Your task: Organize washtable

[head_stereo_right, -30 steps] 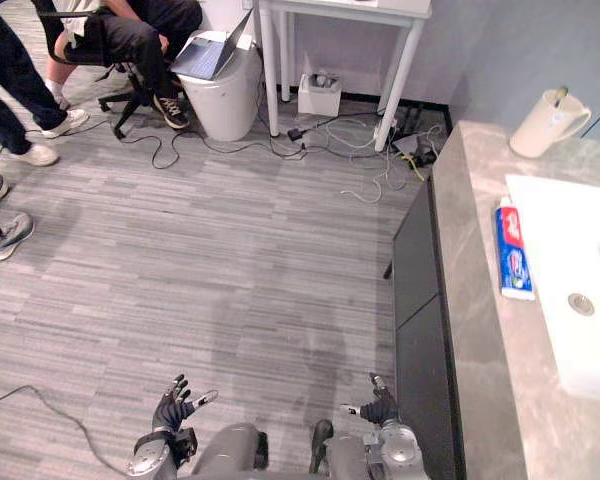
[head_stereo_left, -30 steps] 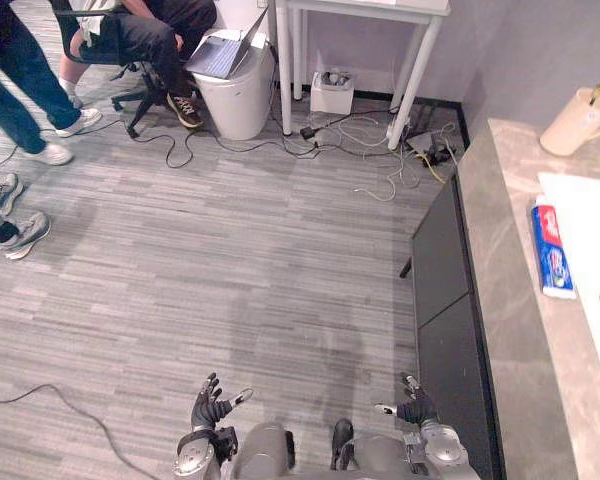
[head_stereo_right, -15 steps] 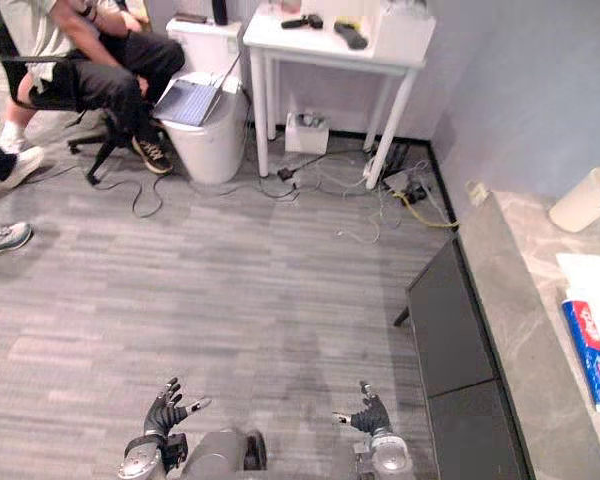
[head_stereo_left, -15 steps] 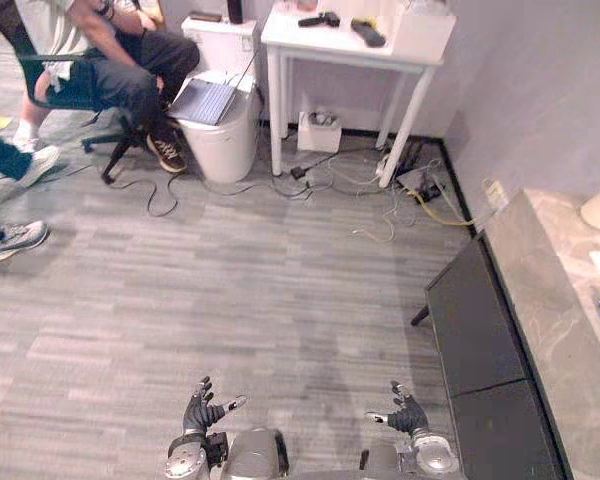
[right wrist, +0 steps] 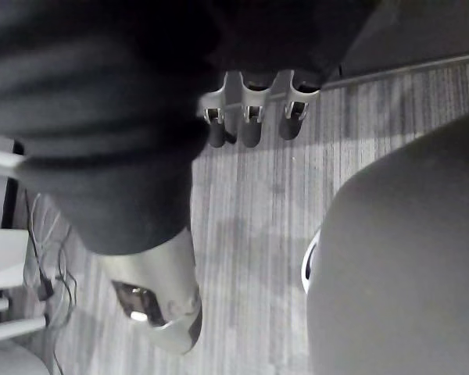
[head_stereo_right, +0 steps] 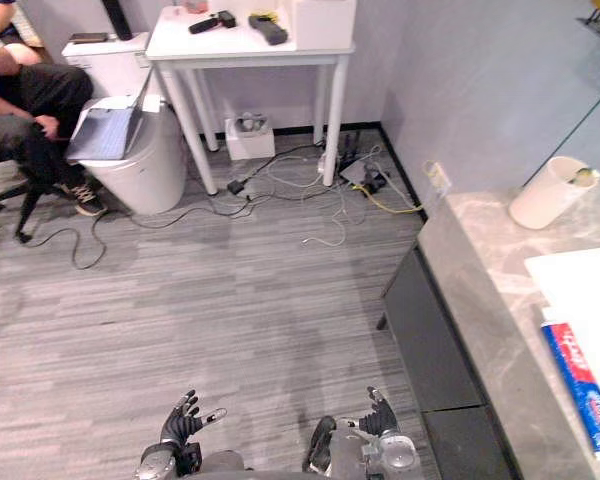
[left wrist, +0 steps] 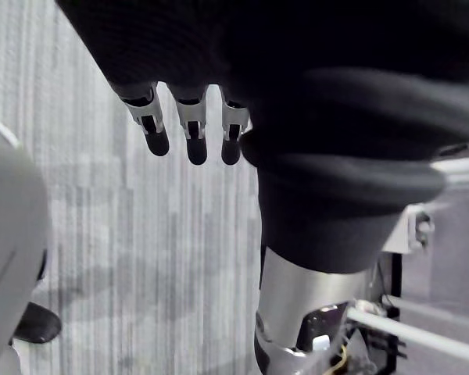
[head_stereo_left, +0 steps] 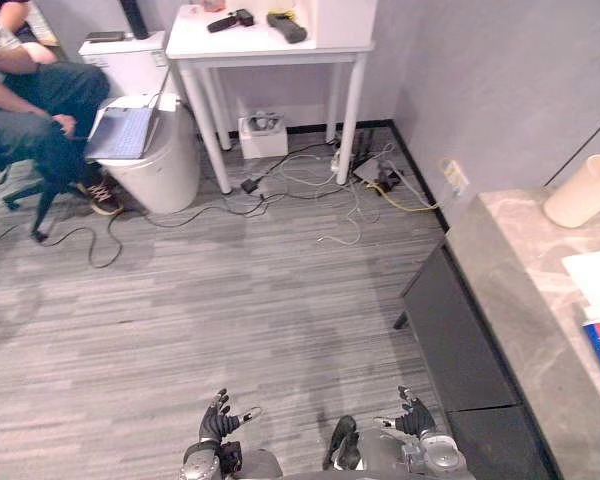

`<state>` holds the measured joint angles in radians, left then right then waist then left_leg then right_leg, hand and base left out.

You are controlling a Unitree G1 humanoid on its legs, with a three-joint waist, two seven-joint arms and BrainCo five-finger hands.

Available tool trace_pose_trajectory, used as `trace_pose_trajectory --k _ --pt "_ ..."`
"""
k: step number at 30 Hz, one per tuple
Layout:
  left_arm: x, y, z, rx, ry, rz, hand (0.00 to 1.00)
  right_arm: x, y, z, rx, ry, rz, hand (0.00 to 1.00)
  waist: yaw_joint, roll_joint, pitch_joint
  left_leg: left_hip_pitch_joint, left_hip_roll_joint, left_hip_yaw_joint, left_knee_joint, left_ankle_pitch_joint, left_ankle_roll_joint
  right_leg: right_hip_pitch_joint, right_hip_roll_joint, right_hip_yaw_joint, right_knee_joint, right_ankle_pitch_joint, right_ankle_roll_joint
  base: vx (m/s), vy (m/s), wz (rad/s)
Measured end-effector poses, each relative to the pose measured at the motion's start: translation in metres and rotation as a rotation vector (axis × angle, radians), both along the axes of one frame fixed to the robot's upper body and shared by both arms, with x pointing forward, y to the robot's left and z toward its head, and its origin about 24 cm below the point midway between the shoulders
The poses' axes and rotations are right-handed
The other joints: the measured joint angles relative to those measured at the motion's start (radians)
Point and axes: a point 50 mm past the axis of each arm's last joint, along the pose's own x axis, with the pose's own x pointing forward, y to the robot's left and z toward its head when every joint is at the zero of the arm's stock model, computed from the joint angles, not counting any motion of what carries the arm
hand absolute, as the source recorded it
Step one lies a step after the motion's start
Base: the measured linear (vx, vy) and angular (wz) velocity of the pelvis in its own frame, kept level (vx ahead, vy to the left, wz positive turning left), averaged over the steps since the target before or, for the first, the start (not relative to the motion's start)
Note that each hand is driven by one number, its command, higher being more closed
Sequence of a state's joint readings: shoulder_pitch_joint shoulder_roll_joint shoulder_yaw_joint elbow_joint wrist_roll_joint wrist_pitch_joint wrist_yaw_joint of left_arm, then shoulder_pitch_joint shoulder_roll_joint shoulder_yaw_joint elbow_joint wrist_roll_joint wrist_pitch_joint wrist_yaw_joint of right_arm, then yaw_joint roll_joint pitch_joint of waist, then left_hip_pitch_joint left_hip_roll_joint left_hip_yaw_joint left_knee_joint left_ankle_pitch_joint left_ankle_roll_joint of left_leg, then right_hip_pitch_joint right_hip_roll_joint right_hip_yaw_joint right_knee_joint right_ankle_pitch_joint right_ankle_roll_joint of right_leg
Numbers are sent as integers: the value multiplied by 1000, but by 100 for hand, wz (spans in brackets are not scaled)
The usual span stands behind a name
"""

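Note:
The washtable's grey marble top (head_stereo_left: 525,290) runs along the right side over a dark cabinet front (head_stereo_left: 450,325). On it stand a cream cup (head_stereo_right: 548,192), a white basin (head_stereo_right: 592,290) and a red and blue toothpaste tube (head_stereo_right: 581,390) lying flat beside the basin. My left hand (head_stereo_left: 218,422) and right hand (head_stereo_left: 416,418) hang low over the floor, well short of the counter. Both are open with fingers spread and hold nothing. In the wrist views the left hand's fingers (left wrist: 187,137) and the right hand's fingers (right wrist: 250,121) point straight at grey floor.
A white table (head_stereo_left: 270,40) with tools on it stands at the far wall. Beside it a white toilet (head_stereo_left: 160,165) carries a laptop, and a seated person (head_stereo_left: 30,110) is at far left. Loose cables (head_stereo_left: 320,190) lie under the table.
The whole picture has shifted, so the camera has turned; the counter and toothpaste tube sit differently in view. Both hands stay low, open and empty.

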<state>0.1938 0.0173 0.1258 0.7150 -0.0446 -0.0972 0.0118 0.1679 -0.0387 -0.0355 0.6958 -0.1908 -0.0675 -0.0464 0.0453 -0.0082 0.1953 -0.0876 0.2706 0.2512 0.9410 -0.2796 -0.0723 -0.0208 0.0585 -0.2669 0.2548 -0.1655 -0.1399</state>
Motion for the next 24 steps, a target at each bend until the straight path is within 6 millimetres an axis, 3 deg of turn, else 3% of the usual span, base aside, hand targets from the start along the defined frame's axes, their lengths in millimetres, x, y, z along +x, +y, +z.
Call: trace_pose_trajectory --k 2,4,5,6,7,9,13,14,16,18,20,22,23,24 --pt "1 1 1 0 -10 -2 0 6 0 2 8 -18 -8 0 2 -11 4 -46 -54 -74 -115 -34 21 1 7 104 -4 5 7 163 73 -154" --pt "1 0 2 -2 -15 -1 0 10 -1 4 10 -27 -13 0 6 -11 4 -75 -121 -196 -267 -40 11 1 11 199 -5 15 25 153 154 -165" --pt "2 -1 2 -4 -20 -2 0 8 -1 3 10 -23 -15 0 6 -5 1 -70 -157 -296 -392 -32 -2 1 15 255 -5 17 43 143 227 -151" --pt "3 -5 2 -13 -28 -4 0 4 -4 2 4 -13 -17 0 3 15 -5 -60 -162 -381 -511 -3 -22 -1 34 304 2 10 65 148 251 -146" --pt "3 -7 2 -17 -30 -3 0 2 -5 1 1 -7 -17 0 2 28 -5 -51 -153 -382 -521 60 -25 0 45 324 13 2 78 168 279 -124" --pt "6 -5 3 -10 -39 -9 0 -10 5 -2 27 16 -22 0 -4 -3 -17 -24 -159 -297 -517 39 10 -2 16 378 32 -20 115 202 266 -86" --pt "7 -3 3 4 -35 -19 0 -12 10 -3 35 23 -14 0 2 -22 -29 2 -169 -181 -519 3 48 -37 -17 448 65 -48 165 106 184 -71" --pt "4 -3 2 8 -26 -15 0 -8 11 -2 36 13 -10 0 6 -22 -29 15 -167 -139 -527 -2 57 -49 -40 425 86 -60 183 75 203 -132" --pt "0 0 1 24 -14 -9 0 -3 15 -1 46 2 -4 0 22 -28 -32 68 -156 -32 -539 -37 63 -96 -115 247 162 -55 205 59 94 -136" --pt "-3 0 0 25 -4 -8 0 -3 17 -1 47 3 5 0 22 -12 -26 100 -146 9 -561 -36 63 -115 -145 134 190 -51 206 62 7 -78" --pt "-7 2 -4 31 19 -14 0 -2 18 -5 45 25 18 0 12 -13 -28 155 -135 75 -611 -30 52 -121 -220 -108 171 -46 186 123 -74 -82" --pt "-7 7 -5 46 34 -26 0 3 17 -6 39 32 30 0 -10 -9 -28 154 -114 80 -638 -15 27 -119 -206 -161 121 -10 164 158 -133 -39" --pt "-5 9 -6 58 43 -48 0 5 13 -8 28 42 35 0 -24 -19 -30 159 -107 79 -672 3 5 -120 -180 -171 93 16 141 182 -162 -36" --pt "-7 8 -7 56 56 -62 0 8 7 -9 9 53 40 0 -33 -7 -23 183 -104 79 -719 23 -6 -125 -168 -167 104 22 132 180 -156 -35"
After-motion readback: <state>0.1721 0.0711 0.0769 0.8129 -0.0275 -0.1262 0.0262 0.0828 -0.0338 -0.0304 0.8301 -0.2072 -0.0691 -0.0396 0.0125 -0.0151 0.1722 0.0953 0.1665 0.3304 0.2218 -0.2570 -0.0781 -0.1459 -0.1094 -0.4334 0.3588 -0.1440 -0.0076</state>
